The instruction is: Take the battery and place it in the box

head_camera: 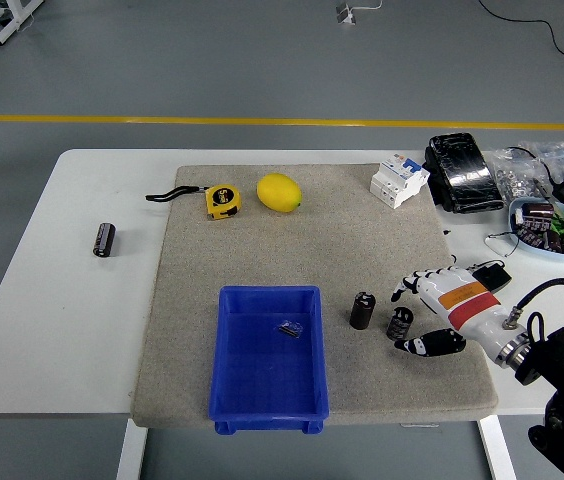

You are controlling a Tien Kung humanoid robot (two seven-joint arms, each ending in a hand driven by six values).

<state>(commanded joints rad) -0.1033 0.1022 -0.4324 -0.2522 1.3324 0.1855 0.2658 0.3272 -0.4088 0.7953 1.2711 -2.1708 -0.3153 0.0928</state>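
Note:
A black cylindrical battery (363, 310) stands upright on the grey mat (292, 240), just right of the blue box (225, 350). A second small black cylinder (399, 322) stands a little further right, in the gap between the thumb and fingers of my right hand (409, 318). That hand is white with an orange band and lies low over the mat with its fingers spread; none of them closes on the cylinder. Another black battery (105, 240) lies on the bare white table at the far left. A small dark item (290, 327) rests inside the box.
At the mat's far edge lie a yellow tape measure (222, 200), a lemon (279, 192) and a white breaker block (400, 180). A black wrapped pack (462, 172), bagged parts (537, 170) and a dish of small parts (547, 222) crowd the table's right end.

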